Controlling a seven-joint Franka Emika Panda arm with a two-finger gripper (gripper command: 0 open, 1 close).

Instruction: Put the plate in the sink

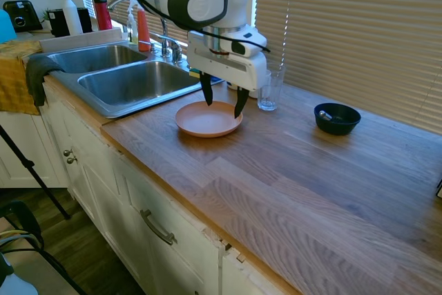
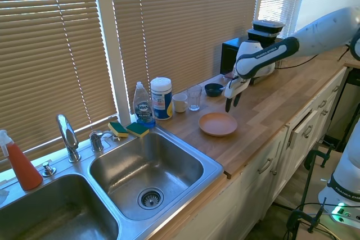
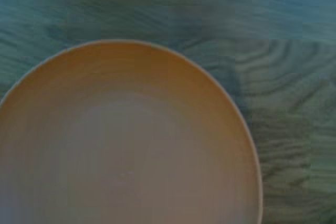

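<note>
The salmon-orange plate (image 1: 207, 120) (image 2: 217, 123) lies flat on the wooden counter, just right of the sink (image 1: 124, 84) (image 2: 143, 175). My gripper (image 1: 223, 104) (image 2: 231, 104) hangs open right above the plate's far edge, its two dark fingers pointing down and holding nothing. The wrist view is filled by the plate (image 3: 126, 140), seen from close above, with wood grain around it.
A clear glass (image 1: 268, 90) and a small dark bowl (image 1: 336, 118) stand behind the plate. A dish soap bottle (image 2: 143, 105), a white tub (image 2: 161, 98), sponges (image 2: 129, 130) and the faucet (image 2: 67, 136) line the sink's back rim. A yellow towel (image 1: 15, 77) drapes at the far left.
</note>
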